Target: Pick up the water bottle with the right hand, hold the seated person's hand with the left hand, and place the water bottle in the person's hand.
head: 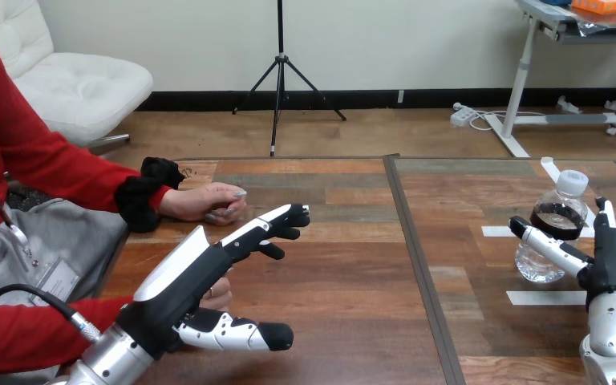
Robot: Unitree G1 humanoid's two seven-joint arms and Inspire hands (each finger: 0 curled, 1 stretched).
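A clear water bottle (559, 227) with a white cap and a dark label stands upright on the table at the right. My right hand (612, 273) is open right beside it: the thumb (547, 244) crosses in front of its lower part and the straight fingers (607, 214) rise on its right side. My left hand (184, 277) is open at the lower left, fingers stretched forward. One of the person's hands (210, 204) rests on the table just beyond my left fingertips, apart from them. The person's other hand (221, 295) peeks out from under my left palm.
White tape strips (545, 297) mark the wooden table (353, 321) around the bottle. A dark seam (414, 241) runs down the tabletop's middle. The person's red-sleeved arms come in from the left edge.
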